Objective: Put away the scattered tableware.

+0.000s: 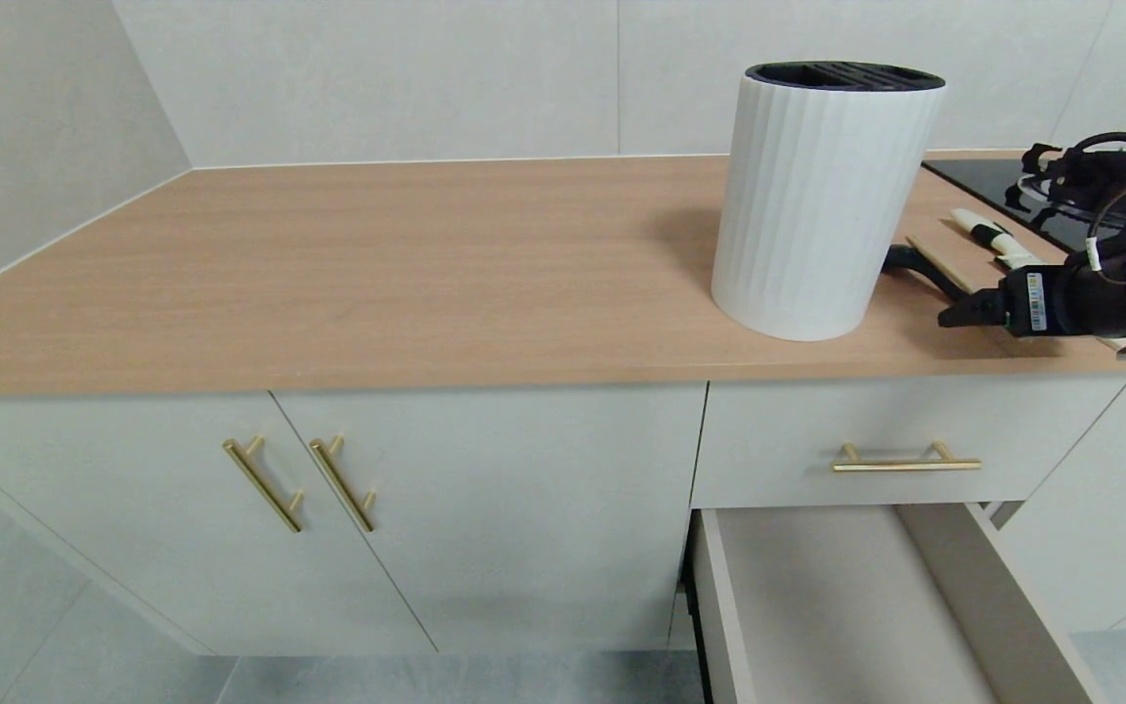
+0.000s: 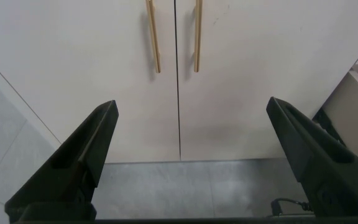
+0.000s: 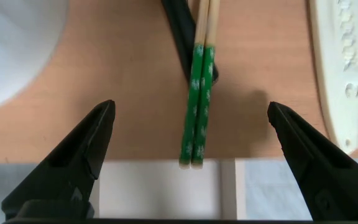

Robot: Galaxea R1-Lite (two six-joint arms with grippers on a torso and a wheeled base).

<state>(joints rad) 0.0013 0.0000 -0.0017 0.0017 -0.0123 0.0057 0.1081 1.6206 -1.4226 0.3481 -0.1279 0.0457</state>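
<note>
1. Open drawer [image 1: 817, 587] sits at 5 o'clock in the head view, pulled out below a shut drawer front [image 1: 905, 440] with a brass bar handle.
2. Wooden countertop [image 1: 377, 274] spans the head view from 9 to 3 o'clock.
3. At 2 o'clock, a white ribbed holder [image 1: 817, 205] with a black slotted top stands upright on the countertop.
4. The right gripper [image 1: 964, 311] is at 3 o'clock, just beside the holder, over the front edge of the countertop.
5. Its fingers [image 3: 79, 155] are spread wide and grasp nothing.
6. A pair of chopsticks [image 3: 199, 87] lies on the countertop between those fingers, without contact.
   - The green ends reach the front edge of the countertop.
   - The pair crosses over a black-handled utensil [image 3: 179, 37], whose far end runs behind the holder.
7. A white utensil [image 3: 344, 68] lies flat on the countertop near the chopsticks, on the side away from the holder.
8. A black cooktop [image 1: 983, 181] is set into the countertop behind these items, toward 2 o'clock.
9. The left gripper [image 2: 191, 104] is low, facing the two shut cabinet doors [image 2: 247, 93] that appear at 7 o'clock in the head view.
10. Its fingers [image 2: 86, 149] are released and wide apart, holding nothing.
11. Two brass door handles [image 2: 155, 37] flank the door seam.
</note>
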